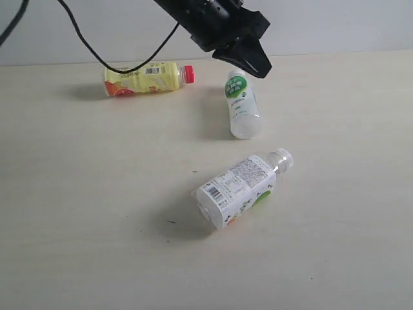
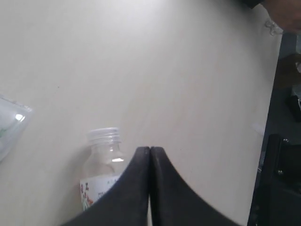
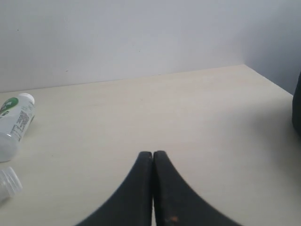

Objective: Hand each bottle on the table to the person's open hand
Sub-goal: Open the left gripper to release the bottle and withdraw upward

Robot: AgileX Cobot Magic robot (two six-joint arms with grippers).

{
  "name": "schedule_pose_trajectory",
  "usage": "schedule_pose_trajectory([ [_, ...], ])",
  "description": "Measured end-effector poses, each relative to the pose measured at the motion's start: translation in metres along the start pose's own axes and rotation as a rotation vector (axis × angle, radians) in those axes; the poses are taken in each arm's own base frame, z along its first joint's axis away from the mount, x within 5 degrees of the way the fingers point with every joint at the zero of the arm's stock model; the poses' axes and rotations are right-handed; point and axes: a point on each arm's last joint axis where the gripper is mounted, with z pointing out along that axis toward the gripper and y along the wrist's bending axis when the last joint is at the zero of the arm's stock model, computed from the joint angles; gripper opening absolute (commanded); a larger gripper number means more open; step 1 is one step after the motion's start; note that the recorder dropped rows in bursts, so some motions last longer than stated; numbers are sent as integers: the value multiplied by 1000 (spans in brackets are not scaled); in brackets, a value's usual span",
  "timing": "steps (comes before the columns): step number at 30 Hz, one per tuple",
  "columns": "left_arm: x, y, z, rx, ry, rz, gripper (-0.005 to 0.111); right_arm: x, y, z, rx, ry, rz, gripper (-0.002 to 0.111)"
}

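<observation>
Left gripper (image 2: 150, 149) and right gripper (image 3: 153, 153) are clenched, empty. On the table (image 1: 77, 213) (all lying down): yellow bottle (image 1: 147, 79), green-labelled bottle (image 1: 242, 106), clear-capped bottle (image 1: 240, 187); the left gripper seemingly hangs over the green-labelled one.

A: What's on the table (image 1: 77, 226)?
B: Pale beige top, a few dark specks. Three plastic bottles in sight, all lying on their sides, none touching.
A: Positions?
B: Yellow bottle (image 1: 145, 79), red cap, far left by the back edge, cap pointing right. Cloudy white bottle (image 1: 242, 106), green label, just right of it, base toward the front. White-labelled bottle (image 1: 242, 187), clear cap, mid-table, lying diagonally, cap toward back-right.
</observation>
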Motion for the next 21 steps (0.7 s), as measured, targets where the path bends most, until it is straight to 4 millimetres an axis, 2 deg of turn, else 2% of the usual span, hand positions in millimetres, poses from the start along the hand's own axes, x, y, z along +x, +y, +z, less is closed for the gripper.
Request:
schedule_pose_trajectory([
  [9,15,-18,-31,-119,14,33,0,0,0,0,0,0,0,0],
  [15,14,-31,-49,-153,-16,59,0,0,0,0,0,0,0,0],
  [21,22,-34,-51,-166,-22,37,0,0,0,0,0,0,0,0],
])
